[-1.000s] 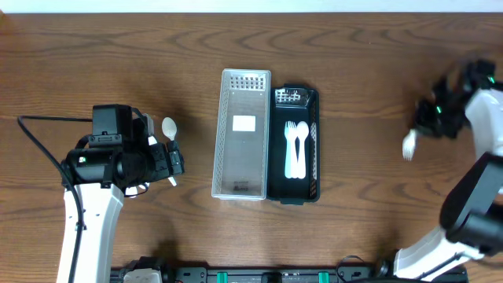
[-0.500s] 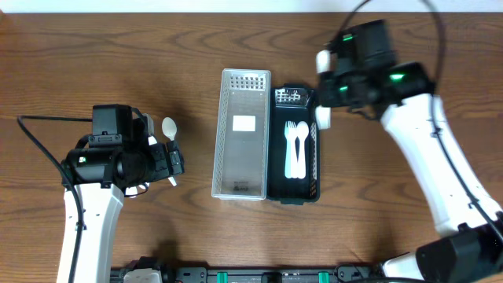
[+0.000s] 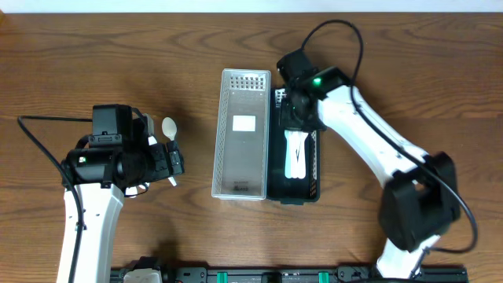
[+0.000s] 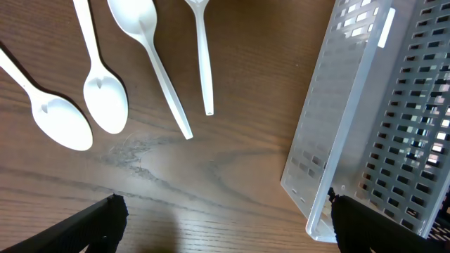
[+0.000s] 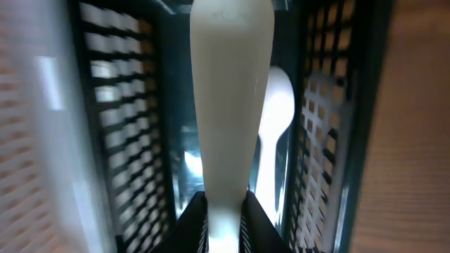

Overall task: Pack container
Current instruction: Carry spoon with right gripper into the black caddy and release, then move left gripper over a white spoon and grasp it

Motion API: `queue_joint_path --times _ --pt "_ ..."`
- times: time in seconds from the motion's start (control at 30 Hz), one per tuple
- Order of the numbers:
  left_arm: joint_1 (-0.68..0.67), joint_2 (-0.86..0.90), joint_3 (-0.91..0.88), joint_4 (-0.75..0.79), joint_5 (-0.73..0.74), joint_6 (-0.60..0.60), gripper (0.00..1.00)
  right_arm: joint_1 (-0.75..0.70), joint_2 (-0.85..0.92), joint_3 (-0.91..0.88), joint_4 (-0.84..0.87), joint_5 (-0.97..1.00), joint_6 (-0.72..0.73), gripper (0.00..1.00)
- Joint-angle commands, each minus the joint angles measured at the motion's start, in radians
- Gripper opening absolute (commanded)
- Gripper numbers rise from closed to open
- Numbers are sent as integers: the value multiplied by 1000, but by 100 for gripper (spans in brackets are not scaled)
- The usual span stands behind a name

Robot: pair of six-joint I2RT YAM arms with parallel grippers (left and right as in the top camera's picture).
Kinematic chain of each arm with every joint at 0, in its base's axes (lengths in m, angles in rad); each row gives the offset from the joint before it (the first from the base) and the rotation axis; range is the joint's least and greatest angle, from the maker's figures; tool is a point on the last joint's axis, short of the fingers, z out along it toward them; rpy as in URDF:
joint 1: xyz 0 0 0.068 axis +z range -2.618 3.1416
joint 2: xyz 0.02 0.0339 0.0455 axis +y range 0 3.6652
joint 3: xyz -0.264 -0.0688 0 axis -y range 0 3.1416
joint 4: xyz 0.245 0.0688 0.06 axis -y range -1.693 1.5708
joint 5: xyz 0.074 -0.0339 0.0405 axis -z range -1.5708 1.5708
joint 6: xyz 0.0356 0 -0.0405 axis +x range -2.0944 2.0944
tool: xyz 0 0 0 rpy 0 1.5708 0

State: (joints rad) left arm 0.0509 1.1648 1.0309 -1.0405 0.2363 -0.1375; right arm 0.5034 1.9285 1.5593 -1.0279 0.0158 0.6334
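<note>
A black slotted container (image 3: 313,157) stands beside a clear white slotted container (image 3: 242,157) at the table's middle. White plastic utensils (image 3: 295,157) lie in the black one. My right gripper (image 3: 297,118) hovers over the black container's far end, shut on a white utensil (image 5: 228,84) that points down into the black container (image 5: 330,140), over another white utensil (image 5: 278,116). My left gripper (image 4: 225,228) is open and empty above bare wood. Several white spoons (image 4: 105,98) lie ahead of it, left of the clear container (image 4: 380,119). One white spoon (image 3: 169,127) shows in the overhead view.
The clear container holds only a white label (image 3: 244,123). The left arm's body (image 3: 110,161) covers most of the loose spoons in the overhead view. A black cable (image 3: 338,31) loops behind the right arm.
My right arm has swung in from the far right edge to above the black container, carrying the white utensil. The left arm has not moved.
</note>
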Motion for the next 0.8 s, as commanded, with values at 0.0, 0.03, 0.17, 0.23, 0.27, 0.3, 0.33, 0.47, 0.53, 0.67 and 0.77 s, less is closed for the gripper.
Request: queue_joint_path --times 0.0,0.03,0.17,0.23,0.27,0.3,0.33,0.47,0.53,0.67,0.77 --pt "4 -7 14 -3 -5 5 95 8 38 -6 -15 14 46 1" --pt "4 -7 14 -3 -5 5 95 8 43 -6 -19 14 46 3" --pt "4 -7 14 -3 -5 5 95 10 46 -6 -8 14 9 32" --pt "4 -7 14 -3 -5 5 95 10 42 -3 3 13 -23 41" --pt "4 -7 14 -2 -5 5 95 10 38 0 11 13 -44 45" --pt "4 -7 14 -2 -5 5 95 10 29 6 16 13 -64 50" --pt "4 -8 14 -2 -5 5 95 10 20 20 18 14 -86 59" --pt "4 -20 17 -7 -5 4 95 -17 -31 118 10 15 -177 66" --pt "4 -29 36 -27 -5 1 95 -45 -74 186 -3 42 -214 79" --pt "-1 -28 141 -81 -6 -5 95 -141 -174 265 -17 82 -276 99" --pt "-26 -6 223 -85 -84 -66 95 -235 -235 268 -38 81 -312 99"
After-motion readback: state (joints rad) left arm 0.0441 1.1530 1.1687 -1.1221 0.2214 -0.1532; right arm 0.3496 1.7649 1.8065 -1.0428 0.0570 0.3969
